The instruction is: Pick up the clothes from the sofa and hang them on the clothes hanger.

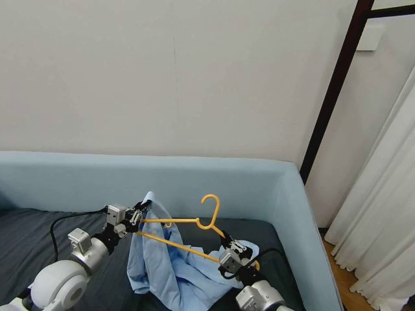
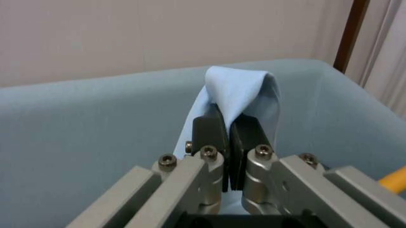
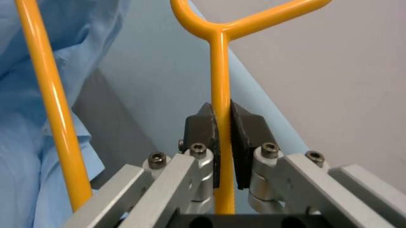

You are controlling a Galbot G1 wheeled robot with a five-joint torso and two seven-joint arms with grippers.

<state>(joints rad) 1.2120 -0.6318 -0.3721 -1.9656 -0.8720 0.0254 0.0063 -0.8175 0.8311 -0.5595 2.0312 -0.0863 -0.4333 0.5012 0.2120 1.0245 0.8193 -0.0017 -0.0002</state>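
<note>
Pinching the light blue cloth shirt (image 1: 155, 269) in shut fingers of the left gripper (image 1: 138, 217), clamping the yellow wire hanger (image 1: 185, 221) likewise in the right gripper (image 1: 236, 246). Apparently neither shoulder threaded; both left to do.

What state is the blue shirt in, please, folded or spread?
Bunched: the shirt hangs crumpled from the left gripper, pinched shut on it.

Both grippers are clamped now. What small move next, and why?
Probably ease the left gripper, shut on a fold of the blue shirt, outward past the left tip of the yellow hanger. The right gripper clamps the hanger steady, and most of the shirt hangs bunched below it.
</note>
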